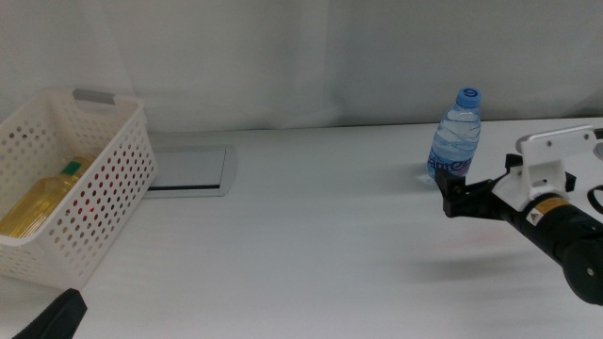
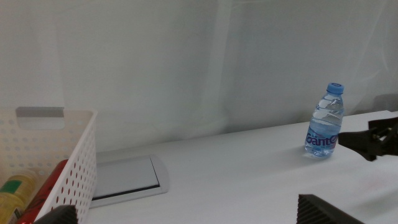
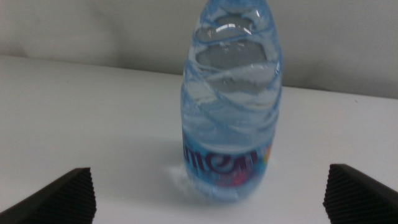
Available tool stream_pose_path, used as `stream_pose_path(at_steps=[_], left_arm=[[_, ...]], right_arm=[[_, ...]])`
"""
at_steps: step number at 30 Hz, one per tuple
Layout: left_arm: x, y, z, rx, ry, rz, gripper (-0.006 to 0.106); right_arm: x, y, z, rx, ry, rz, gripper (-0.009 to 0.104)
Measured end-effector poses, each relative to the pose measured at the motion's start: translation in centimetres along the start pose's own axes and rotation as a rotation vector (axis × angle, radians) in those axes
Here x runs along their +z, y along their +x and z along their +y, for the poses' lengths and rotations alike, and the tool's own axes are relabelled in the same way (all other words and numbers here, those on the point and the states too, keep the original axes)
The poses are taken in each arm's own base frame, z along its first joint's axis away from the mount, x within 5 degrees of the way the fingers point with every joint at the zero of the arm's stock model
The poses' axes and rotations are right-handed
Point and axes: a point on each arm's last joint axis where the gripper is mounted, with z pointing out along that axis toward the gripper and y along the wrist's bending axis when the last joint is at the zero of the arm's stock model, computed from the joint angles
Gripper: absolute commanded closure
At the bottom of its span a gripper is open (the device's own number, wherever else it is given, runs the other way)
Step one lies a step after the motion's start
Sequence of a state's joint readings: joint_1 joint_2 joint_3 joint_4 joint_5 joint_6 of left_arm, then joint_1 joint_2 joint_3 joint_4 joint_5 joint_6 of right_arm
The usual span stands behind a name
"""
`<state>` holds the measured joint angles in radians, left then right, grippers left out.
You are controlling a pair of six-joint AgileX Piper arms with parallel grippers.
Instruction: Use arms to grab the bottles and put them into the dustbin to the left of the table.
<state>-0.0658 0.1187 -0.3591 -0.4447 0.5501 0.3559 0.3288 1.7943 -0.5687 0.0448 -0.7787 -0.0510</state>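
Note:
A clear water bottle (image 1: 457,135) with a blue cap stands upright on the white table (image 1: 311,235) at the far right. My right gripper (image 1: 451,196) is just in front of it, open. In the right wrist view the bottle (image 3: 230,124) fills the middle, with the two jaws wide apart on either side and not touching it. The white dustbin (image 1: 118,169) stands at the left. It holds a yellow-liquid bottle (image 1: 42,202) and a red can (image 2: 53,186). My left gripper (image 2: 193,214) waits open at the near left, beside the dustbin.
A flat grey hatch (image 1: 188,169) is set into the table just right of the dustbin. A white curtain closes off the back. White tabletop stretches between the hatch and the water bottle (image 2: 324,121).

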Motion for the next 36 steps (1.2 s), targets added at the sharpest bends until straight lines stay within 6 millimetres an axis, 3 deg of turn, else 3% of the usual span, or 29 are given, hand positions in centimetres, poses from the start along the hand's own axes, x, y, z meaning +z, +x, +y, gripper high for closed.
stream_pose_path(at_steps=[8,17,28,33,36], left_arm=[[0.0,0.0,0.0,0.0,0.0,0.0,0.009],[0.0,0.0,0.0,0.0,0.002,0.005,0.012],[0.0,0.1,0.0,0.0,0.004,0.01,0.012],[0.0,0.1,0.0,0.0,0.005,0.012,0.012],[0.0,0.1,0.0,0.0,0.005,0.012,0.012]], right_arm=[[3.5,-1.4,0.1,0.004,0.001,-0.049,-0.008],[7.9,-1.2,0.2,0.012,0.002,-0.021,-0.008],[9.2,0.1,0.2,0.073,0.014,0.02,-0.008],[9.5,0.1,0.1,0.091,0.027,0.038,0.004],[9.7,-0.1,0.1,0.095,0.029,0.048,0.024]])
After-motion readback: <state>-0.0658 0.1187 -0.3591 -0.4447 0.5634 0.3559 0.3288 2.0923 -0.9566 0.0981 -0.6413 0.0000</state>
